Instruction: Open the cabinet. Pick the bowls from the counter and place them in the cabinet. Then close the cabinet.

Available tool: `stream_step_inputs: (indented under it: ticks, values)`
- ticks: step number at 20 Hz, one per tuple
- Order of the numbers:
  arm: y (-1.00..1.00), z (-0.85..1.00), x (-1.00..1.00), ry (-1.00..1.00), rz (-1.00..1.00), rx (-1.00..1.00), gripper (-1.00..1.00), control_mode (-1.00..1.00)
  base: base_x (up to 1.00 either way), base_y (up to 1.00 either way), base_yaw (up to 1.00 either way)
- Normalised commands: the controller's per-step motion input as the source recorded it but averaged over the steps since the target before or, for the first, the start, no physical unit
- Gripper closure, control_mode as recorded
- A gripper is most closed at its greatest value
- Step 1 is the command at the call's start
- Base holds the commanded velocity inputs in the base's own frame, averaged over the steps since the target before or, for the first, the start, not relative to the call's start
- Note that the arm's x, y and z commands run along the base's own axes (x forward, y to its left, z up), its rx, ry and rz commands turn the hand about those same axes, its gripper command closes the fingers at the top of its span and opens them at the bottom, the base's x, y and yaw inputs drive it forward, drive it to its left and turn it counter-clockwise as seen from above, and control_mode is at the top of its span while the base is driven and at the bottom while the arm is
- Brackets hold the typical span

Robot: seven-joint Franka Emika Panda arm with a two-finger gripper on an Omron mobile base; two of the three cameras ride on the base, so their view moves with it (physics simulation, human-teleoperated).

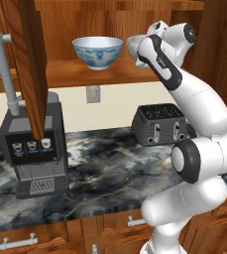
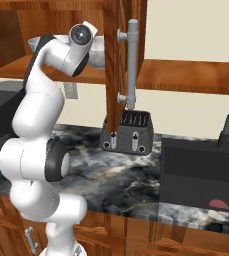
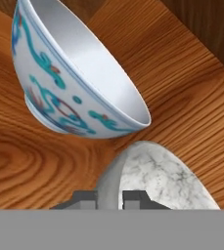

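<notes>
Gripper (image 3: 109, 197) clamped on rim of speckled grey-white bowl (image 3: 157, 178), one finger tip (image 3: 86, 198) outside the wall, the other inside. Held bowl tilted on edge in hand view, close beside white bowl with blue pattern (image 3: 69, 83), the two near but whether touching not clear. Patterned bowl resting upright on wooden cabinet shelf (image 1: 120, 69) in left base view, toward the left half of the opening. Speckled bowl seen as pale curve at the wrist, up at shelf level, right of the patterned one. Cabinet (image 2: 186, 75) standing open: left door (image 1: 31, 64) swung out edge-on toward camera, grey bar handle (image 1: 1, 59) beside it; right door (image 2: 117, 60) likewise edge-on in right base view with its grey handle (image 2: 131, 65). Below, dark veined marble counter (image 1: 100, 173) carrying black coffee machine (image 1: 33, 149) at left and dark toaster (image 1: 160, 124) against the wall. Black sink (image 2: 201, 175) at far right of counter. Drawers with horizontal grey handles (image 1: 18, 243) under the worktop.
</notes>
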Motion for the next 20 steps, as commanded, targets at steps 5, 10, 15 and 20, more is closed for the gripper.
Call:
stream_step_inputs:
  ticks: [5,10,15,20]
  values:
    - [-0.01,-0.11,0.24,0.0,0.0,0.0,1.0,-1.0,0.0,0.0,0.0]
    - [0.0,-0.02,0.14,0.0,0.0,0.0,-1.0,-1.0,0.0,0.0,0.0]
    - [0.0,0.0,0.12,0.0,0.0,0.0,-1.0,-1.0,0.0,0.0,0.0]
    - [0.0,0.0,0.0,0.0,0.0,0.0,-1.0,-1.0,0.0,0.0,0.0]
